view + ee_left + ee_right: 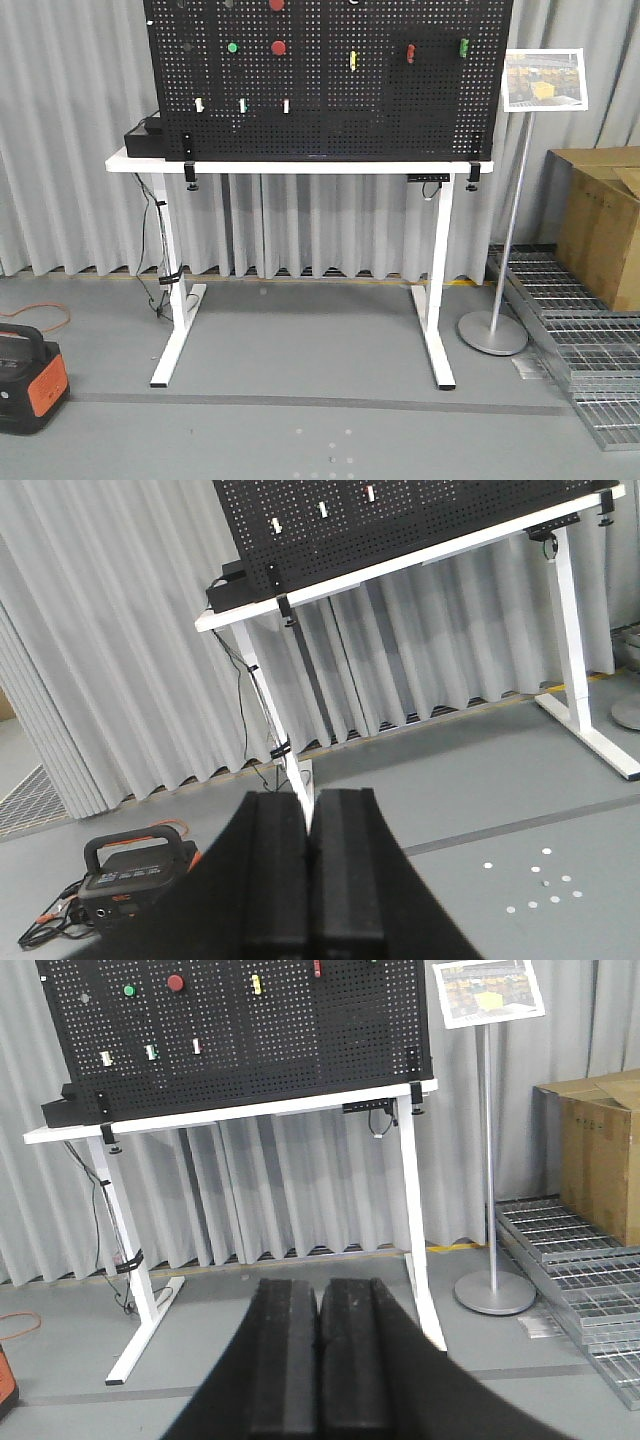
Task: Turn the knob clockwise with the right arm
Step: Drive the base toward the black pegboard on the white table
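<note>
A black pegboard (330, 120) stands on a white table (300, 166). It carries a round red knob (278, 47), a green knob (232, 47), a yellow switch (353, 60), a red handle (410, 52) and three white switches (243, 105). The right wrist view shows the red knob (175, 982) and the green knob (129, 990) at upper left. My right gripper (320, 1295) is shut and empty, low and well back from the board. My left gripper (310, 810) is also shut and empty, far from the table (400, 565). Neither gripper shows in the exterior view.
A sign on a metal stand (512, 200) is right of the table, with a cardboard box (605, 225) and metal floor grates (580, 330) beyond. An orange-black power station (25, 385) sits on the floor at left. A black box (145, 138) lies on the table's left end.
</note>
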Available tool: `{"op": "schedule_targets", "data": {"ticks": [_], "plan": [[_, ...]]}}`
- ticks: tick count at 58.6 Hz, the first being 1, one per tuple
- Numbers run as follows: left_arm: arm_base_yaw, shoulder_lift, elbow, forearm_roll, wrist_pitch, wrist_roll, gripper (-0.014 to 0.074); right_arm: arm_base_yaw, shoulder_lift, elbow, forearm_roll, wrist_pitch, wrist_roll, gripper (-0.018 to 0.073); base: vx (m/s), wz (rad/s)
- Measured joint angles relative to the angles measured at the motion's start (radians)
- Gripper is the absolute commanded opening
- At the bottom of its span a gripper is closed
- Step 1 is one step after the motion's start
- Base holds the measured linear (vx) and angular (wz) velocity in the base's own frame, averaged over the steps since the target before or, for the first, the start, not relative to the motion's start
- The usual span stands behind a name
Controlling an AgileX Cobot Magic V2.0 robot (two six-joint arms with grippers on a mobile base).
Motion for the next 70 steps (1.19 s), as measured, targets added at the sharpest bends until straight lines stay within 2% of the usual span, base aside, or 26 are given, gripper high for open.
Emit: {"op": "schedule_targets", "data": {"ticks": [30,70], "plan": [[0.000,0.000,0.000,0.000,0.000,0.000,-0.0006,0.000,0.000,0.000,0.000,0.000,0.000,-0.0008,0.23,-0.04],[0.000,0.000,0.000,0.000,0.000,0.000,-0.0006,0.000,0.000,0.000,0.000,0.000,0.000,-0.0008,0.45,0.06]]}}
